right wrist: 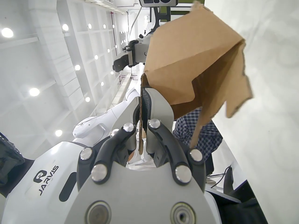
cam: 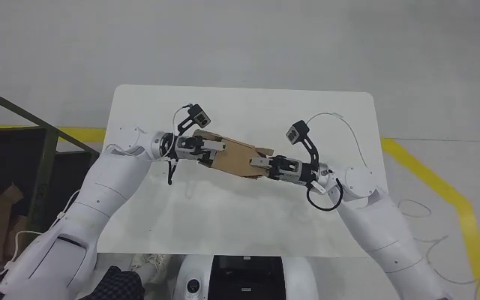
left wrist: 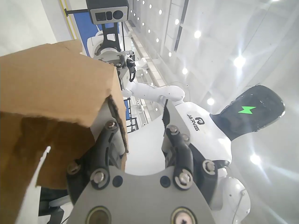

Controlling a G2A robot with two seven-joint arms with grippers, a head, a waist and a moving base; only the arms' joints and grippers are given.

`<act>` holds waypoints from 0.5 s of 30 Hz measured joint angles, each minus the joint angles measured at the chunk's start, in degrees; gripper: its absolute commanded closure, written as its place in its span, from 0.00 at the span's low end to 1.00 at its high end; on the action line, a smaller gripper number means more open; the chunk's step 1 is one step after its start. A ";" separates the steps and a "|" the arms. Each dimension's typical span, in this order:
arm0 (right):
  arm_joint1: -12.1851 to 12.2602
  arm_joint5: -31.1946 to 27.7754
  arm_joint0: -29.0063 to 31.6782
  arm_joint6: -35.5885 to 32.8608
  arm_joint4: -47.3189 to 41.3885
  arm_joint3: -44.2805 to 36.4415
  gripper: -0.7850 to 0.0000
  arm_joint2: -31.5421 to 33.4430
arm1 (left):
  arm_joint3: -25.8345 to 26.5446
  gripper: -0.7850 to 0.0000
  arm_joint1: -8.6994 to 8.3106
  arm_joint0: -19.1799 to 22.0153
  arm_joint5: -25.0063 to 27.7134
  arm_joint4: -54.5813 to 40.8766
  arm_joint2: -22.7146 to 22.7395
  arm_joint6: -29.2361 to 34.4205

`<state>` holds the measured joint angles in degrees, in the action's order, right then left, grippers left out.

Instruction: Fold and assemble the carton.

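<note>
A brown cardboard carton, partly folded, hangs above the middle of the white table between my two arms. My left gripper is at its left end. In the left wrist view the left gripper is open: a carton wall lies against one finger, and the other finger stands well apart from it. My right gripper is at the carton's right end. The right wrist view shows the right gripper shut on a thin edge of the carton, whose loose flaps hang open.
A dark rack holding cardboard stands left of the table. A yellow line runs across the floor on the right. Bare table surface lies around and in front of the carton.
</note>
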<state>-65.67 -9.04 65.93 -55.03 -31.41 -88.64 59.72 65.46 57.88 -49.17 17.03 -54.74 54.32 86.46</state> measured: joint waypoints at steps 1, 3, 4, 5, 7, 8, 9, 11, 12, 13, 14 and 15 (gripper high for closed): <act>-0.01 -0.08 0.06 -0.06 -0.06 0.00 1.00 0.05 | -0.11 0.72 0.08 0.04 -0.12 0.44 -0.03 0.00; -0.03 -0.07 0.12 -0.16 -0.10 -0.18 1.00 0.08 | -0.42 0.80 0.19 0.14 -0.14 1.52 -0.06 -0.65; -0.03 0.00 0.14 -0.21 -0.08 -0.31 1.00 0.10 | -0.58 0.80 0.27 0.20 -0.07 2.44 -0.10 -1.49; -0.04 0.05 0.15 -0.21 -0.05 -0.36 1.00 0.12 | -0.59 0.80 0.34 0.21 -0.09 3.00 -0.18 -2.05; -0.06 0.16 0.13 -0.24 0.13 -0.33 1.00 0.10 | -0.37 0.79 0.52 0.16 -0.41 3.82 -0.40 -2.53; -0.08 0.19 0.10 -0.29 0.20 -0.25 1.00 0.06 | -0.26 0.80 0.58 0.13 -0.54 4.09 -0.47 -2.50; -0.10 0.23 0.07 -0.34 0.22 -0.15 1.00 0.00 | -0.15 0.80 0.64 0.10 -0.67 4.31 -0.52 -2.40; -0.15 0.27 -0.04 -0.46 0.22 0.02 1.00 -0.09 | -0.02 0.84 0.76 -0.02 -0.92 4.52 -0.52 -2.10; -0.17 0.27 -0.08 -0.48 0.21 0.07 1.00 -0.10 | -0.02 0.85 0.80 -0.08 -1.06 4.47 -0.46 -1.99; -0.20 0.24 -0.13 -0.50 0.21 0.12 1.00 -0.11 | -0.04 0.87 0.87 -0.17 -1.29 4.26 -0.37 -1.85; -0.21 0.18 -0.15 -0.53 0.22 0.14 1.00 -0.11 | -0.09 0.88 0.92 -0.24 -1.49 4.05 -0.29 -1.73; -0.23 0.13 -0.16 -0.55 0.23 0.18 1.00 -0.11 | -0.15 0.89 0.97 -0.32 -1.69 3.84 -0.22 -1.59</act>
<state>-65.89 -8.91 65.76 -55.58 -31.19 -88.47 59.60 65.31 58.84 -49.49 15.34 -50.91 54.10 84.87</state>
